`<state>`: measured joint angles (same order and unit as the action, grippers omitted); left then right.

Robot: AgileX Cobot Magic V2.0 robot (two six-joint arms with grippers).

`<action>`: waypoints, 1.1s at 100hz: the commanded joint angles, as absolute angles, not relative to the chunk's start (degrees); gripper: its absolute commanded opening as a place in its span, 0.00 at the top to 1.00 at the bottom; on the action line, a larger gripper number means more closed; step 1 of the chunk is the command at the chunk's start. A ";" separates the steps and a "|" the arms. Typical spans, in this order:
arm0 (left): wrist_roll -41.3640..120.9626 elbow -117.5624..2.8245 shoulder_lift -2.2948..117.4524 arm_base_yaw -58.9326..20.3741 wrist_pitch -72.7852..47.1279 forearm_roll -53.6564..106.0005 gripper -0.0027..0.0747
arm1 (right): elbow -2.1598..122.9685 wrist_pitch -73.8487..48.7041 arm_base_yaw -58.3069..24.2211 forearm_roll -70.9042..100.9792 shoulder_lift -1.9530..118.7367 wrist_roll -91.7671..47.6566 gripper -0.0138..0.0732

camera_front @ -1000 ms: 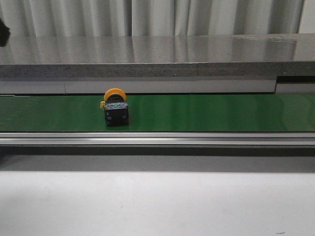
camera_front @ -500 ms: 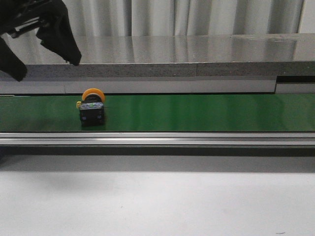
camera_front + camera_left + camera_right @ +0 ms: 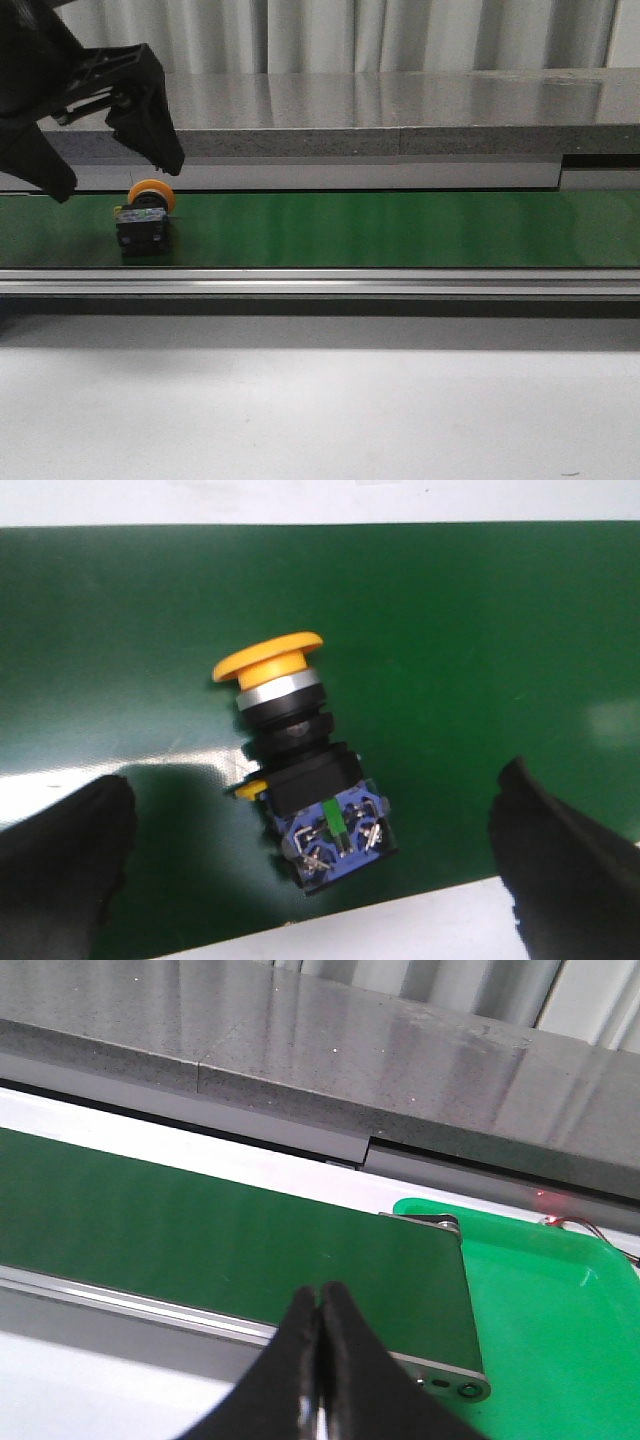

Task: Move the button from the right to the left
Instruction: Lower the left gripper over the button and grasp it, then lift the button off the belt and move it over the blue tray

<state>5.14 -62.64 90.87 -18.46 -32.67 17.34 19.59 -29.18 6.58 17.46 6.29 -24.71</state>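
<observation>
While the small push button (image 3: 146,222) with its round yellow-orange mushroom cap and blocky black switch body lies on the dark green conveyor belt (image 3: 400,228), the left tool (image 3: 115,165) hangs just above it with its two black fingers spread wide. From the front, the button sits at the left part of the belt, cap pointing away from the camera, body toward it. One finger (image 3: 148,110) of the left tool shows above and slightly right of the cap; the other is further left, above the belt's edge. Neither finger touches the button.

Through the left wrist camera, the button (image 3: 297,765) lies on its side on the belt (image 3: 480,630), tilted, with the yellow cap at one end and a blue terminal block with a green mark and metal screws at the other. The two dark fingertips (image 3: 565,865) stand well apart on either side of it, with green belt visible between each and the button.

Seen from its own wrist camera, the right tool (image 3: 318,1360) has its black fingers pressed together with nothing between them, over the near rail of the belt (image 3: 200,1230). A bright green plastic tray (image 3: 550,1300) sits just beyond the belt's end.
</observation>
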 commanded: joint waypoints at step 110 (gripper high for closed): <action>4.54 -69.26 91.17 -16.32 -37.33 7.80 0.73 | 20.97 -25.38 6.47 18.29 6.91 -25.21 0.91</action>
